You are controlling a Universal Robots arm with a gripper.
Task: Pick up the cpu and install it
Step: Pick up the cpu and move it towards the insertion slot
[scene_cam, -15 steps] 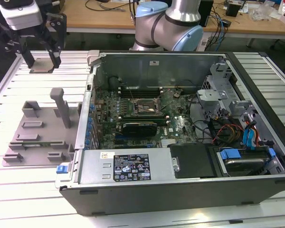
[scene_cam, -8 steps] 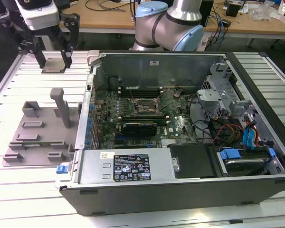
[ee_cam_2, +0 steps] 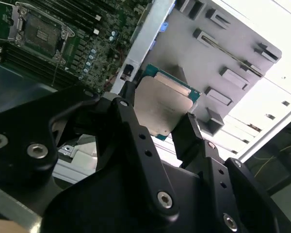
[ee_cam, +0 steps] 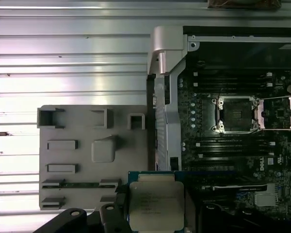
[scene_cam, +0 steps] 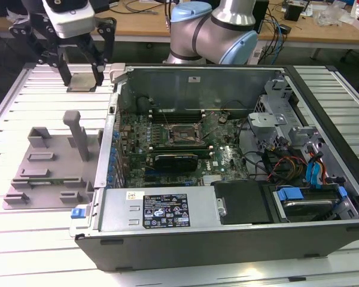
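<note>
My gripper [scene_cam: 82, 76] hangs high over the slatted table at the exterior view's left, beyond the grey fixture and outside the case. It is shut on the cpu [scene_cam: 82, 83], a thin square chip with a pale silvery top, held flat between the two black fingers. Both wrist views show the cpu [ee_cam_2: 161, 104] [ee_cam: 155, 206] clamped by its edges, with a green border around the metal lid. The open black socket [scene_cam: 184, 135] [ee_cam: 236, 114] [ee_cam_2: 41, 34] sits on the motherboard inside the case, its metal latch frame lifted, well apart from the chip.
The open computer case [scene_cam: 227, 230] lies on its side across the table's middle, its raised metal wall [ee_cam: 166, 97] between gripper and motherboard. A grey plastic fixture [scene_cam: 48, 164] [ee_cam: 87, 155] with an upright post [scene_cam: 81, 134] stands at the exterior view's left. Cables and drive bays [scene_cam: 305, 173] crowd the case's right end.
</note>
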